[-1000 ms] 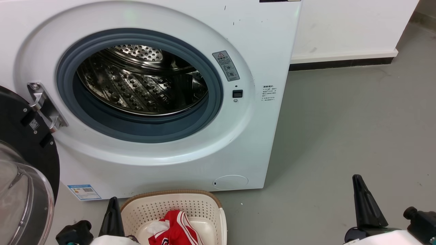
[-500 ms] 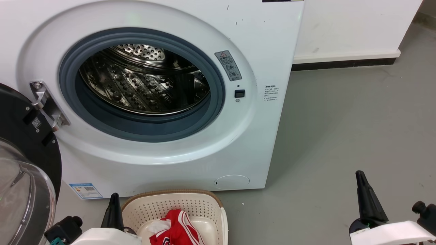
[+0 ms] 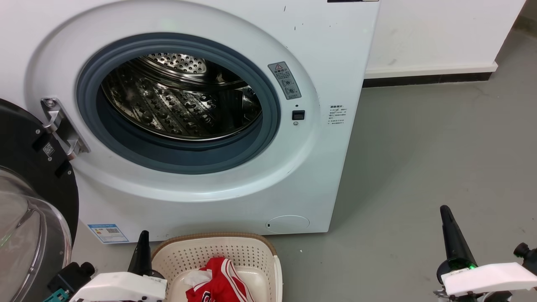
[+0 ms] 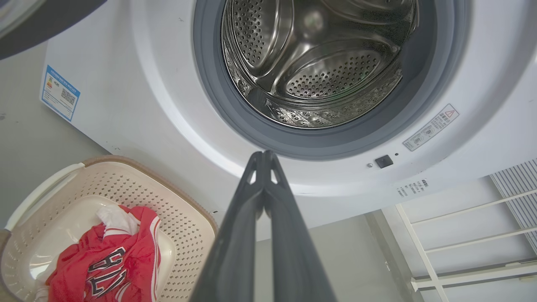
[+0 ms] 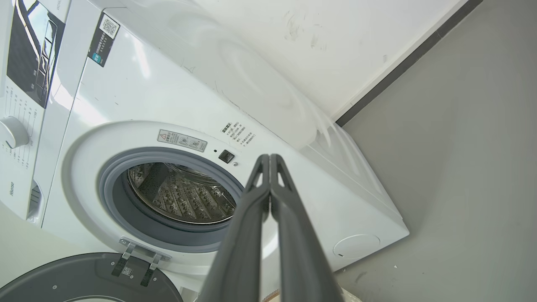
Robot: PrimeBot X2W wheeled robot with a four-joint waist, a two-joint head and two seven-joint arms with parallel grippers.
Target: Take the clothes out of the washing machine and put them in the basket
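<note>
Down at the foot of the washing machine [image 3: 335, 54], the basket [image 3: 218, 251] holds the clothes [image 3: 220, 279] in a red heap. I see only bare steel in the drum [image 3: 180, 105], so I judge the unloading done. My left gripper [image 4: 263, 156] and right gripper [image 5: 269, 157] have their fingers pressed together and grip nothing. Next I'd check the drum's hidden bottom.

The basket [image 3: 251, 256] stands on the floor [image 3: 419, 167] before the washing machine [image 3: 327, 63]; the clothes [image 3: 218, 282] lie in it; the door [image 3: 25, 138] hangs at left.
</note>
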